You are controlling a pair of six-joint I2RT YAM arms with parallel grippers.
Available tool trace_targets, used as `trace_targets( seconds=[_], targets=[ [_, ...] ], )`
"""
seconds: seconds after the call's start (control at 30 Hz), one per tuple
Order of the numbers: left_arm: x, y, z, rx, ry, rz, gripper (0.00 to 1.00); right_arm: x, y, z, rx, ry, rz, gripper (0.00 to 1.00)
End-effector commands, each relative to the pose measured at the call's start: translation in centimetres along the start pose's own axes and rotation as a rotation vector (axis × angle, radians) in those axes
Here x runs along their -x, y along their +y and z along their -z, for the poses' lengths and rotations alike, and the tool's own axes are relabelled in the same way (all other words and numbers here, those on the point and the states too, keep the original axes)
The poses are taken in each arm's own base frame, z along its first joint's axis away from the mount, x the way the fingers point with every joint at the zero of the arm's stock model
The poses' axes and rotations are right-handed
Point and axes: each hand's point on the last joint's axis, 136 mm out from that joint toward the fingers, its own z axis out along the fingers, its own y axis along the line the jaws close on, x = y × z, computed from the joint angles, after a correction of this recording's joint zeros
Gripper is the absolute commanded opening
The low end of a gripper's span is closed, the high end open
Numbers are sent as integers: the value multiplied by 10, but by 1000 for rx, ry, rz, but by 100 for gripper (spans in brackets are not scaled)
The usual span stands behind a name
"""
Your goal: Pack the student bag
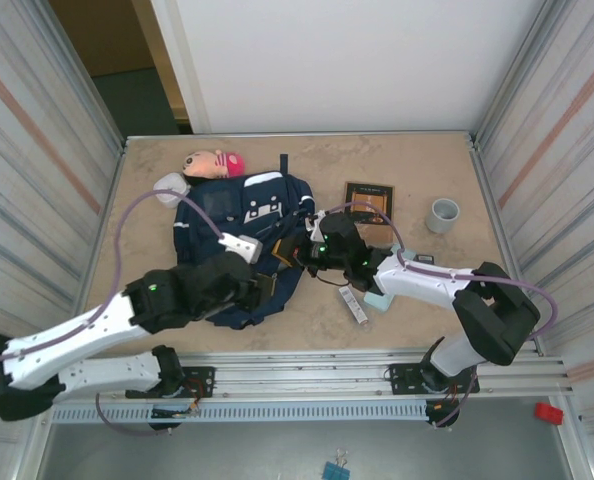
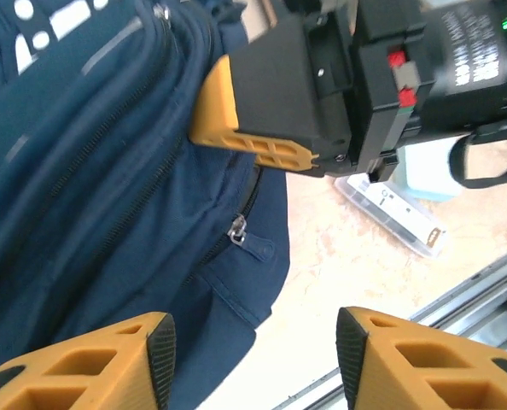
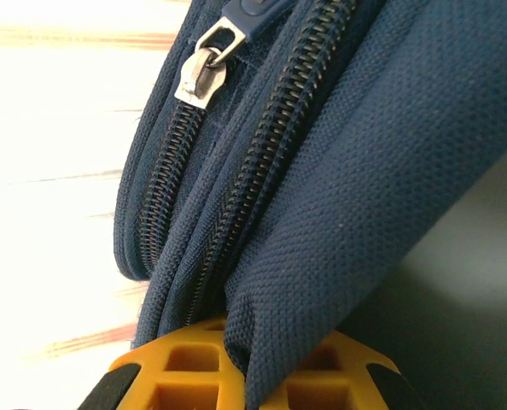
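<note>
My right end effector (image 3: 253,371) clamped on navy woven-fabric student bag (image 3: 381,171) beside toothed black zipper (image 3: 265,162), left end effector (image 2: 253,342) spread, empty.

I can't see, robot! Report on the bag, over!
Right gripper shut on student bag fabric near zipper. Left gripper open, empty, beside. White packet nearby, not blocking.

The student bag (image 3: 381,171) is seen to be made of matt navy cloth with a fine, slightly rough weave; its zip teeth are dull and dark, while the zip pull (image 3: 204,70) is of bright, smooth metal. The fingers (image 2: 74,363) of the left gripper (image 2: 255,346) are formed of matt orange plastic edged with black pads. The table (image 1: 417,165) is finished in a pale, mottled, matt surface.
</note>
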Motion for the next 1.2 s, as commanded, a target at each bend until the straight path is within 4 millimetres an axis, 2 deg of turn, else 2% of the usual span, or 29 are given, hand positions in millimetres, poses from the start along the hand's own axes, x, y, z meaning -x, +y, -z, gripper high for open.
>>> trace_targets(
  seconds=[0.0,0.23,0.47,0.9,1.1,1.17],
  targets=[
    [1,11,-7,131,-2,153,55,11,48,13,106,-79,26,1],
    [-10,4,-32,177,21,305,55,9,52,18,102,-93,22,1],
    [-17,-11,-61,160,30,337,54,5,59,22,120,-87,21,1],
    [-28,8,-81,262,-4,397,41,3,68,31,147,-85,34,2],
    [-20,3,-91,219,-19,440,43,-1,73,32,163,-59,47,2],
    [-16,5,-92,217,-29,450,47,-3,74,31,167,-46,48,2]
  ],
)
